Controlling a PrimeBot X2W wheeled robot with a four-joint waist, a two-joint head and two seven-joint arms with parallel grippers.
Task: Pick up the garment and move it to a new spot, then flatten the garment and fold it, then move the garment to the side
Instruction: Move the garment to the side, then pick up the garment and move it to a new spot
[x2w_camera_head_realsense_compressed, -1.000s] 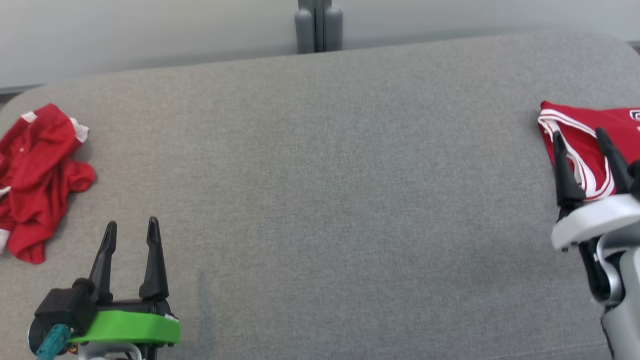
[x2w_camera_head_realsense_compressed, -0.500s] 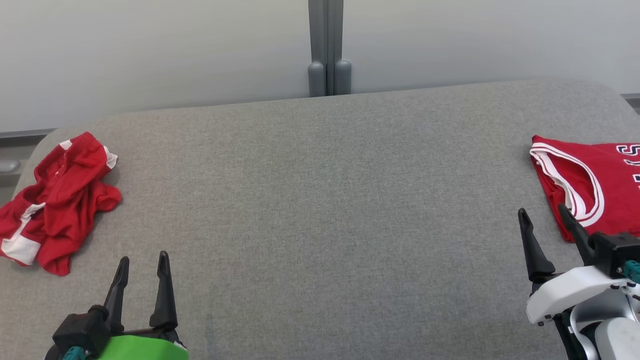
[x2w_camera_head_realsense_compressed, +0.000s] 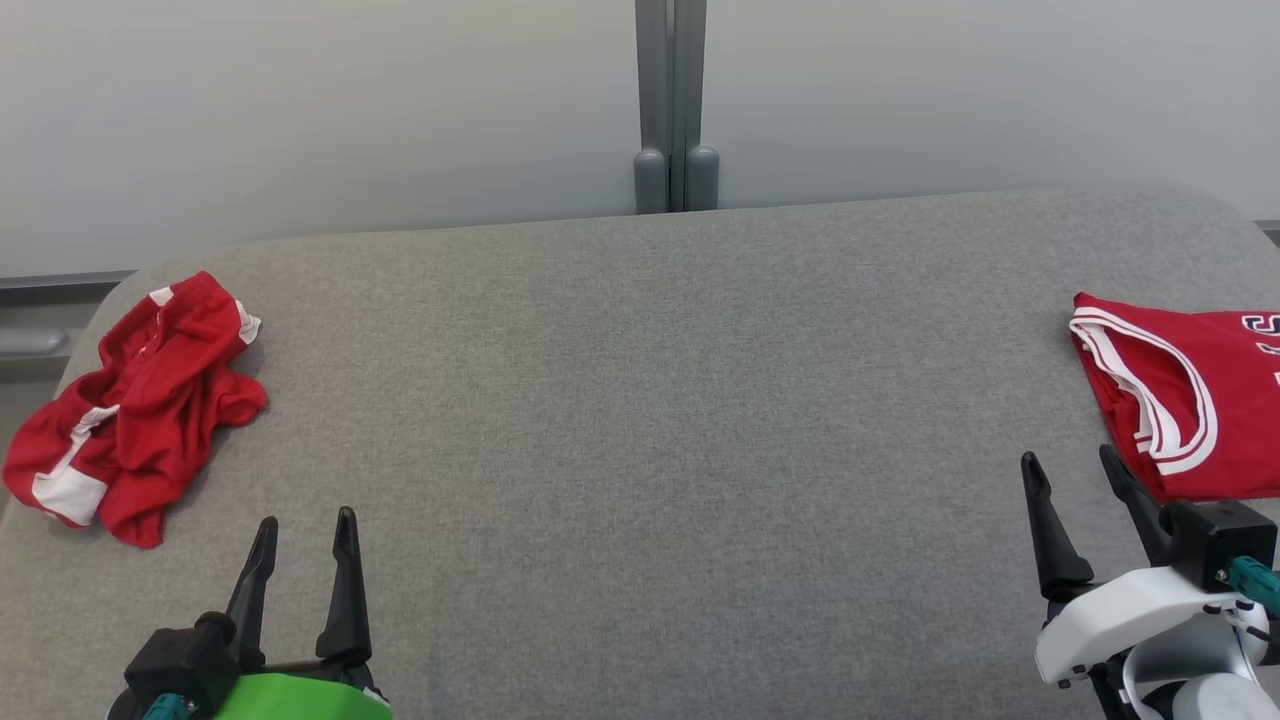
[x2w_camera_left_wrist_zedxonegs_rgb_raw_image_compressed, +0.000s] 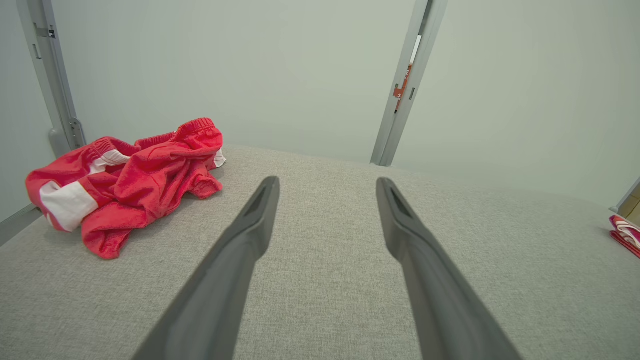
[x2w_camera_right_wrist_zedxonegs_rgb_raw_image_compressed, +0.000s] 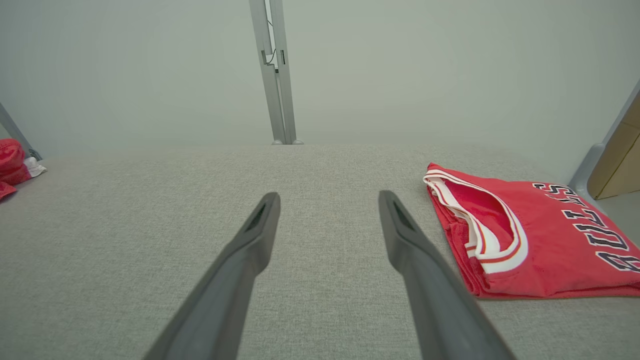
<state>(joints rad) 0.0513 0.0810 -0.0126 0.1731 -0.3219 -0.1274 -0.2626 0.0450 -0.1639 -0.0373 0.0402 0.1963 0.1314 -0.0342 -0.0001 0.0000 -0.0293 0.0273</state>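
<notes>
The crumpled red garment (x2w_camera_head_realsense_compressed: 135, 405) lay in a heap near the far left corner of the grey table (x2w_camera_head_realsense_compressed: 650, 450). It looked like the one to pick up, because the red jersey (x2w_camera_head_realsense_compressed: 1185, 395) on the right side was already folded flat.

The left gripper (x2w_camera_head_realsense_compressed: 306, 518) was near the heap, closer to the robot and a bit to the right, not touching it. Its two fingers were spread apart with nothing between them. The right gripper (x2w_camera_head_realsense_compressed: 1067, 455) was just beside the near corner of the jersey. Its fingers were spread apart and empty too.

What could go wrong? The heap sat close to the left edge of the table. A push from the side, and not a pinch from above, might shove it off. The fingers might also catch just one thin layer, so the rest would hang down, drag or slip out. The right gripper was so near the jersey that a careless swing could bump it and spoil the neat fold.

The whole middle of the table was bare, so there was lots of room to lay the garment out flat. The pale wall (x2w_camera_head_realsense_compressed: 350, 120) and a grey post (x2w_camera_head_realsense_compressed: 672, 100) stood right behind the far edge, so a long reach that way could hit them.
</notes>
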